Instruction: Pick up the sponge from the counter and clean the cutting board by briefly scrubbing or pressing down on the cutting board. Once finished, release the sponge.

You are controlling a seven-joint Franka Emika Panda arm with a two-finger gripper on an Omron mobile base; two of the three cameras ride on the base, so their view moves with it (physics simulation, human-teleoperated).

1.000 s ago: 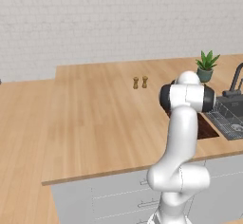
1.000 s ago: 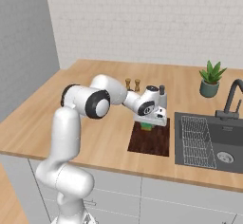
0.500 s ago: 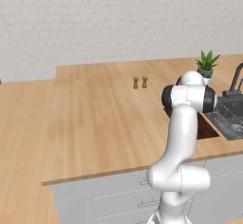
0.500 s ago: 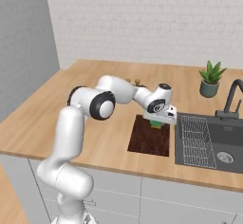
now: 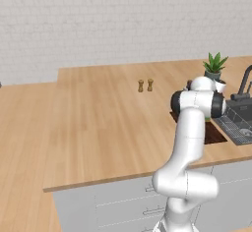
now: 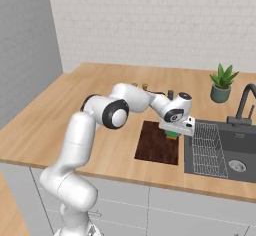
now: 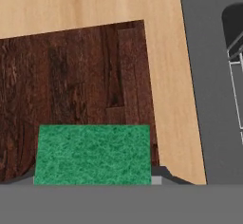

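my gripper point(image 6: 173, 132) pinches the sponge point(image 7: 92, 154) above the cutting board point(image 6: 158, 143), near its sink-side edge; drifting further risks scrubbing counter point(image 6: 75, 110) instead.

**Where my three cameras look**

My left base camera sits behind me to the left, looking forward and down across the counter point(image 5: 98, 113) toward the brick wall, from fairly far back. My right base camera looks from behind on the right, a little nearer. Both share the cutting board point(image 6: 157, 142), the sink point(image 6: 225, 152), the potted plant point(image 6: 221, 82) and the two shakers point(image 5: 145, 85). My hand camera looks almost straight down, very close over the sponge point(image 7: 92, 154) and board.
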